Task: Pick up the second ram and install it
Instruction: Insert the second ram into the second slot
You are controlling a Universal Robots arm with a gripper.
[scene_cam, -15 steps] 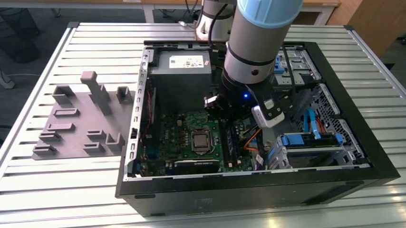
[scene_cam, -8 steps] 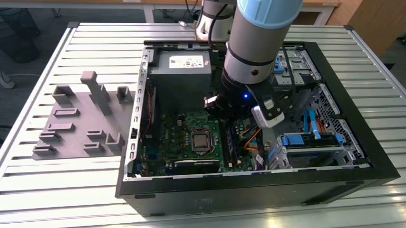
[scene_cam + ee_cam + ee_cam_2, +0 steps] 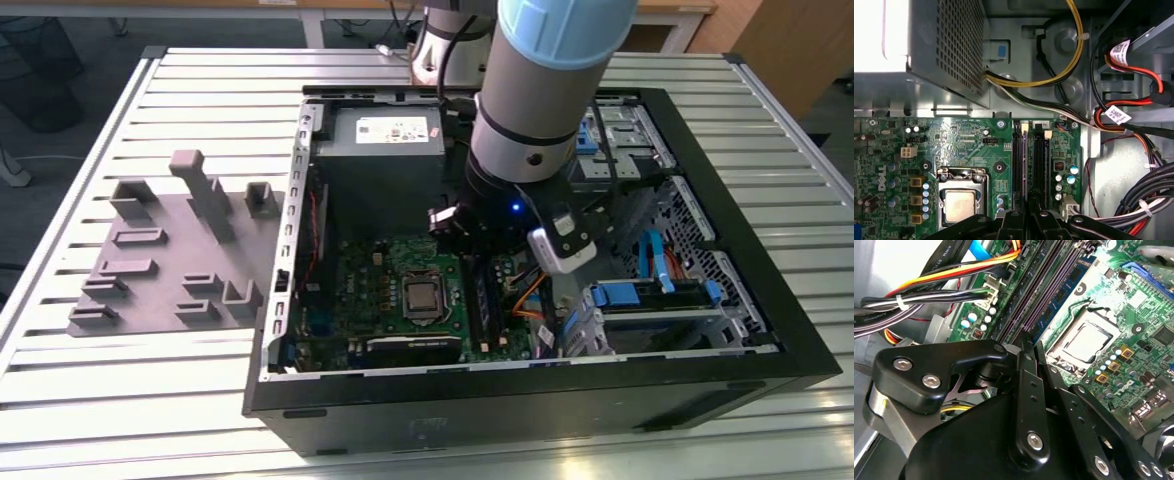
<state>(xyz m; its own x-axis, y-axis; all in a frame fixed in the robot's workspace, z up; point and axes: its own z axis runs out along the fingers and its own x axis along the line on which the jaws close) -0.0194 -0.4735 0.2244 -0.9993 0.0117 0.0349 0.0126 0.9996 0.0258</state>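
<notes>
My gripper [image 3: 465, 240] is down inside the open computer case [image 3: 534, 395], over the memory slots [image 3: 1040, 160] beside the processor socket [image 3: 960, 202]. In the second wrist view its black fingers [image 3: 1023, 370] stand close together at the gripper tip [image 3: 1029, 340]. From between them the second ram [image 3: 1066, 290], a dark blue-green stick with chips on its face, runs on edge along the black slot strips [image 3: 1041, 275]. In the first wrist view the gripper [image 3: 1029, 217] lines up with those slots. How deep the stick sits in a slot I cannot tell.
A grey moulded tray [image 3: 174, 250] with upright blocks lies on the slatted table at the exterior view's left. Inside the case are the power supply [image 3: 387, 135], bundled cables [image 3: 929, 295] close by the gripper, and a drive cage with blue clips [image 3: 647, 295].
</notes>
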